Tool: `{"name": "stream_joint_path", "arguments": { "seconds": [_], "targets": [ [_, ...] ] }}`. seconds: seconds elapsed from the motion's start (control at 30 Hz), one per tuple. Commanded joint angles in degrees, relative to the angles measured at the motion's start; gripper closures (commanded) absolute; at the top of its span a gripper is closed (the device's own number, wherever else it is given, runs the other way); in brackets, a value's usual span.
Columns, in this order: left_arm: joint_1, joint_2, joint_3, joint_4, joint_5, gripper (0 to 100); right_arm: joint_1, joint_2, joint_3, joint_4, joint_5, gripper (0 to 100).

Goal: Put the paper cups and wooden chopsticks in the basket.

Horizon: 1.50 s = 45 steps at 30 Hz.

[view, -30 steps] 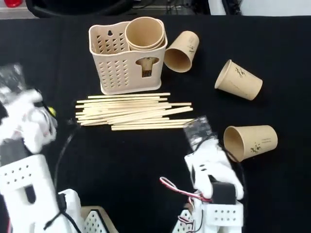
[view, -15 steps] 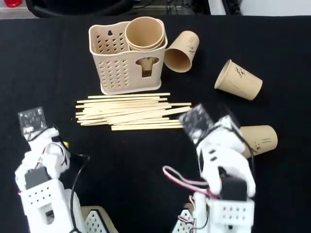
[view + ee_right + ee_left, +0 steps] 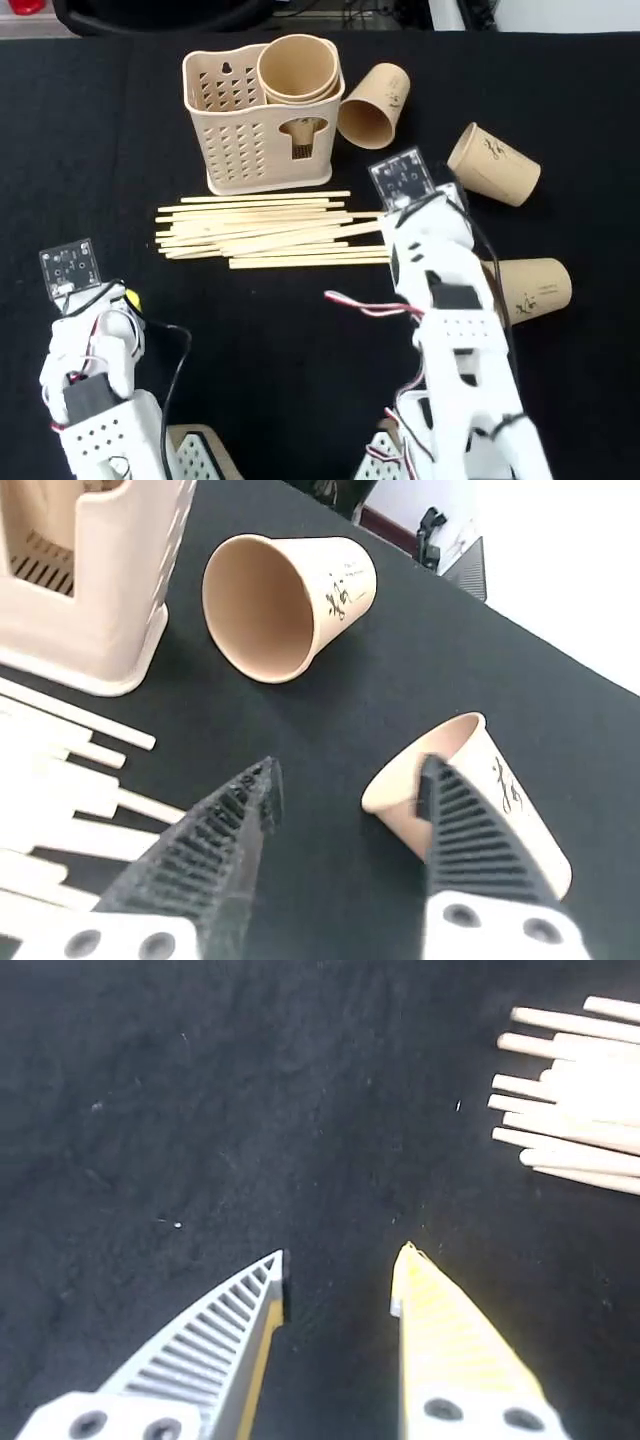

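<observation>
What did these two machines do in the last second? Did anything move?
The right arm stretched forward from its base, bringing the open right end effector past the chopsticks to a tipped paper cup. The left arm swung in from the table's left edge and drew back, left end effector open over bare cloth. Nothing was grasped. The cups, chopsticks and basket stayed put.

Left hand (image 3: 342, 1253) fingers parted, arm folded back, right hand (image 3: 350, 765) fingers parted, arm stretched forward
</observation>
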Motion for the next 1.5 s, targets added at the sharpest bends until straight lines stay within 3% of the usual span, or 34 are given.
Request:
{"name": "stream_joint_path", "arguments": {
  "seconds": [0.0,0.37,0.83,1.47],
  "targets": [
    [-0.48,-4.48,-0.13,3.08,-0.09,81,-0.53,3.82,-4.62,-4.31,-0.44,71.7],
    [-0.13,-3.78,-0.40,3.16,-0.18,81,0.88,29.23,-19.56,-12.57,-0.18,75.8],
    [2.86,-3.69,-0.13,3.60,-2.46,81,-2.46,36.88,-24.31,-12.66,-1.41,75.7],
    [3.12,-3.69,-0.13,3.60,-2.73,81,-1.85,57.54,-44.35,-12.66,-2.02,76.3]
  ]
}}
